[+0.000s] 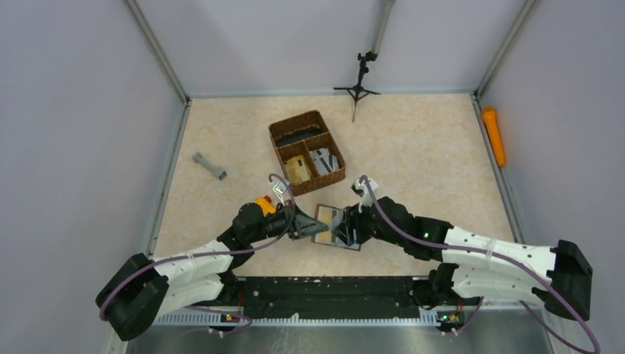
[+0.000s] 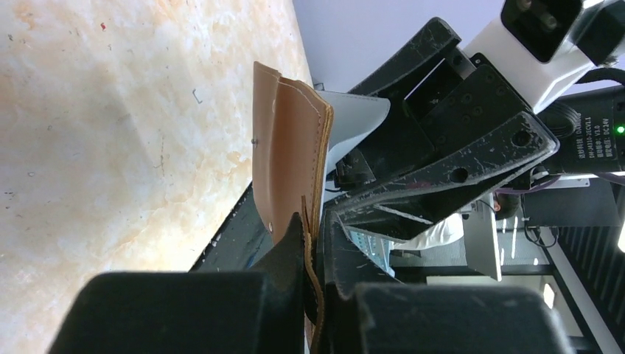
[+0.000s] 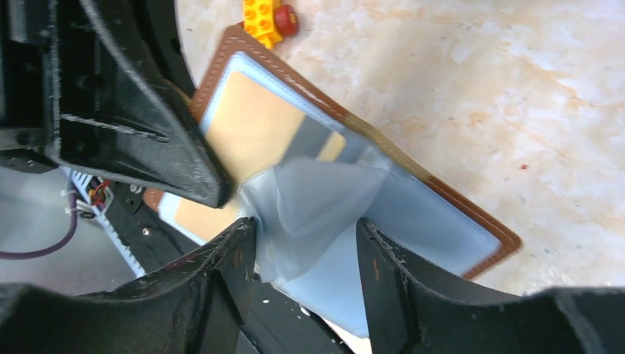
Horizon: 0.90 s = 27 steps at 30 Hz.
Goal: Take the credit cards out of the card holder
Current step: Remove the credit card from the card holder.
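The brown card holder (image 1: 337,226) is held open in the air, near the table's front edge, between the two grippers, its grey-silver inside (image 3: 420,214) facing up. My left gripper (image 1: 306,230) is shut on its left leather edge (image 2: 291,147), which stands pinched between the jaws (image 2: 315,284). My right gripper (image 1: 346,233) is open over the holder's inside, its fingers (image 3: 236,251) straddling a blurred grey-silver sheet (image 3: 317,199) that lifts off the inside. I cannot tell whether that sheet is a credit card. A tan panel (image 3: 254,125) shows in the left half.
A brown woven basket (image 1: 278,137) with items in it stands behind the holder. A yellow and red toy block (image 1: 264,204) lies by the left wrist. A grey dumbbell-shaped part (image 1: 209,166) lies at the left, an orange cylinder (image 1: 494,135) at the right wall, a small tripod (image 1: 359,85) at the back.
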{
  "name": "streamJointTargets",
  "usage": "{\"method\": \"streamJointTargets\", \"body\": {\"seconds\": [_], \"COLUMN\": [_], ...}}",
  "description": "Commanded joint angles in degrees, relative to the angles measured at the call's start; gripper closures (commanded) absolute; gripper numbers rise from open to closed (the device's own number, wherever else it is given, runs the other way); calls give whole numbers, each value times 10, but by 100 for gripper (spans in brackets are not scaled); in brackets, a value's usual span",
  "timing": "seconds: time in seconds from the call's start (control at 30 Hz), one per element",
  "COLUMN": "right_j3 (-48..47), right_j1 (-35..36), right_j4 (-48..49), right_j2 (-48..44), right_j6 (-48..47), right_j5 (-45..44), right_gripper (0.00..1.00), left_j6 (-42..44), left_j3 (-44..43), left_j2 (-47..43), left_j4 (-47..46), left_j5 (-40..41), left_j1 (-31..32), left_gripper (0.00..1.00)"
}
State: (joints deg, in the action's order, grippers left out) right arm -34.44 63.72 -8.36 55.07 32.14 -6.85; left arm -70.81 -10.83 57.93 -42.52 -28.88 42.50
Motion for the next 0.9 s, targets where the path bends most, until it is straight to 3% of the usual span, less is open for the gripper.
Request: {"method": "streamJointTargets", "body": {"seconds": [0.0,0.17,0.3,0.53,0.87], "right_j3": [-25,-38,-41,-29,-15], "right_j1": [5,5,5,5,4], "right_j4": [-76,-153,-157,-43,38], "right_j2": [-24,-60,-106,-147,-102], "right_j6": [-9,15,16,7,61], "right_j5": [-86,-171,-163,-10,83], "right_gripper": [42,18,17,43,61], "left_j6": [3,21,23,16,-12], "left_j3": [-8,-10,-6,3,21], "left_j2": [-42,-72,-78,-76,-92], "left_j4": [-24,36,49,29,-18], "left_j5": [-2,22,30,24,11], "left_j1": [9,8,8,8,9], "left_gripper": [100,100,100,100,100]}}
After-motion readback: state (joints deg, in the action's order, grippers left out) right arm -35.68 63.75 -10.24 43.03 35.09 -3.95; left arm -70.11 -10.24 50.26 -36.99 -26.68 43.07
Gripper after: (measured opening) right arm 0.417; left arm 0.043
